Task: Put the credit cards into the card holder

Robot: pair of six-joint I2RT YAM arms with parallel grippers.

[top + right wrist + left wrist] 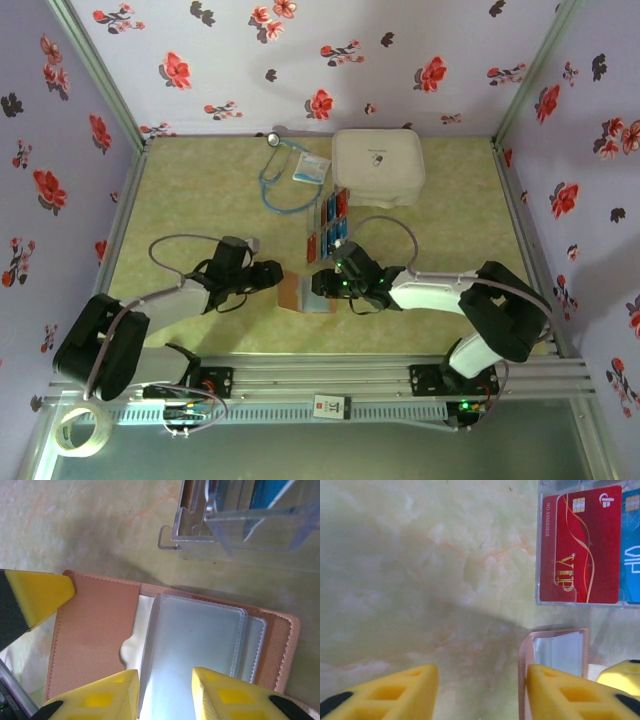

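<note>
- The right gripper [165, 694] hangs over the open card holder [97, 630], its yellow fingers a moderate gap apart. They straddle the near end of the holder's clear plastic sleeves [200, 635] without closing on anything.
- The left gripper [480, 695] is about half open. One fingertip [42, 595] touches the holder's corner on the tan flap side, and the other finger is over bare surface.
- The card holder lies open, its tan flap raised, near the surface's near edge, about mid-width, between the two grippers. Its stacked sleeves sit against the tan lining.
- Just beyond it, toward the middle of the surface, is a clear tray [240, 527] holding the credit cards [335, 215]. The left wrist view shows a red VIP card [580, 545] in one compartment, with a blue card [631, 550] beside it.
- A closed white case [378, 165] sits at the far edge, right of centre.
</note>
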